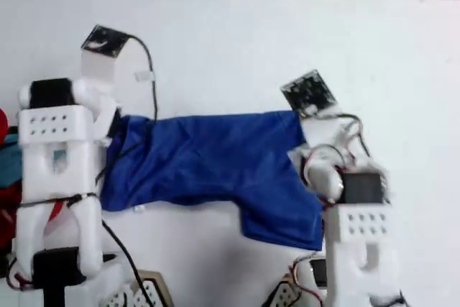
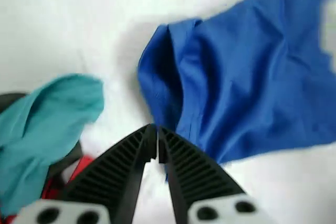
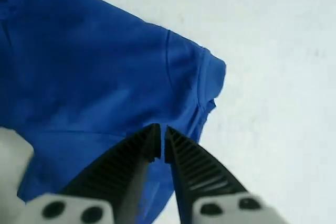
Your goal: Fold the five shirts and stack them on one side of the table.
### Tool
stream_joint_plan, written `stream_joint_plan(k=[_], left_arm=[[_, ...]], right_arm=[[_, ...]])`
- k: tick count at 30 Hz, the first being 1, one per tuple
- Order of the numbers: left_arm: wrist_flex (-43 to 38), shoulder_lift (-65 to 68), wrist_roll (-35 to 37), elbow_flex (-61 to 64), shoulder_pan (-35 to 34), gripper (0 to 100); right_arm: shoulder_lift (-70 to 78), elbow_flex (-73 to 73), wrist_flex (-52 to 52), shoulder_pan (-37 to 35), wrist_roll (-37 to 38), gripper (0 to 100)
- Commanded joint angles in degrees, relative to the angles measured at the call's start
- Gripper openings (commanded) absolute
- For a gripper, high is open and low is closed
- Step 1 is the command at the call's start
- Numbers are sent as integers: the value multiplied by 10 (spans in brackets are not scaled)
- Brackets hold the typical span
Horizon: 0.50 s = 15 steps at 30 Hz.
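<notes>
One blue shirt (image 1: 208, 167) lies centrally, spread nine to four o'clock. At its ends, left gripper (image 2: 157, 137) and right gripper (image 3: 162, 137) hold jaws together, pinching nothing visible. Cloth seems light, limp; pinch hem corners.

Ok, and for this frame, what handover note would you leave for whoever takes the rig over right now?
Left gripper: shut, holding nothing, at the end of the blue shirt near the teal shirt.
Right gripper: shut, over its other end.
Blue shirt lies rumpled on the table between the arms; teal shirt and a red cloth are bunched beside the left arm.
Done: nothing visibly folded or stacked.
Left: all folding and stacking.
</notes>
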Motion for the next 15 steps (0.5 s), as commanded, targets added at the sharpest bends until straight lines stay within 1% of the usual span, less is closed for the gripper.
stream_joint_plan(k=[1,4,8,12,15], left_arm=[[-76,60,45,-21,22,24],[-135,127,67,-21,26,24],[-185,187,91,-21,27,24],[-203,214,104,-21,27,24],[-219,229,103,-18,22,24]], right_arm=[[88,-2,-102,-25,-37,19],[169,-2,-170,-43,-42,19],[270,-2,-241,-58,-42,19],[357,-4,-307,-55,-42,19],[414,-26,-313,-44,-39,19]])
